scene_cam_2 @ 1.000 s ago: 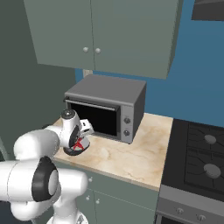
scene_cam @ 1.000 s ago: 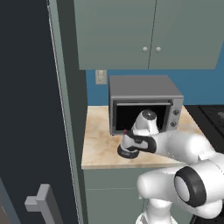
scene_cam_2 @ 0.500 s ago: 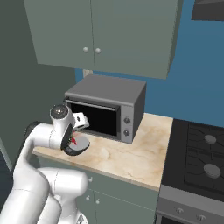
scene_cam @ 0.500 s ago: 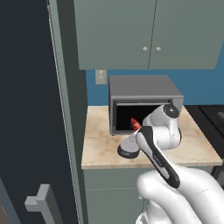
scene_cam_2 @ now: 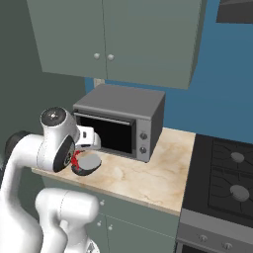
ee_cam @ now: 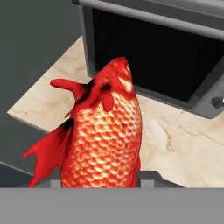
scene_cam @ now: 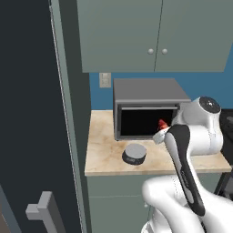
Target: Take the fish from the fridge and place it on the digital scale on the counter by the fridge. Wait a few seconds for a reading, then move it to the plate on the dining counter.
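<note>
My gripper (ee_cam: 103,180) is shut on the fish (ee_cam: 105,140), a red-orange scaled fish that stands head-up between the fingertips (ee_cam: 148,177). In the left base view the fish (scene_cam: 162,124) hangs in front of the microwave's dark door, up and to the right of the digital scale (scene_cam: 134,154). The scale is a low grey disc with nothing on it, resting on the beige counter (scene_cam: 107,154). From the right, a red bit of the fish (scene_cam_2: 75,159) shows beside the scale (scene_cam_2: 90,162), behind my forearm. The dark fridge (scene_cam: 27,113) stands to the left. The plate and dining counter are out of view.
A grey microwave (scene_cam: 145,93) with its dark-glass door shut sits at the back of the counter. Grey-green wall cabinets (scene_cam: 150,32) hang above it. A black stove (scene_cam_2: 222,178) adjoins the counter on the right. The fridge's handle (scene_cam: 43,214) juts out low at the left.
The gripper has lifted the fish off the scale and carried it up and to the right, in front of the microwave. The scale is left bare.
</note>
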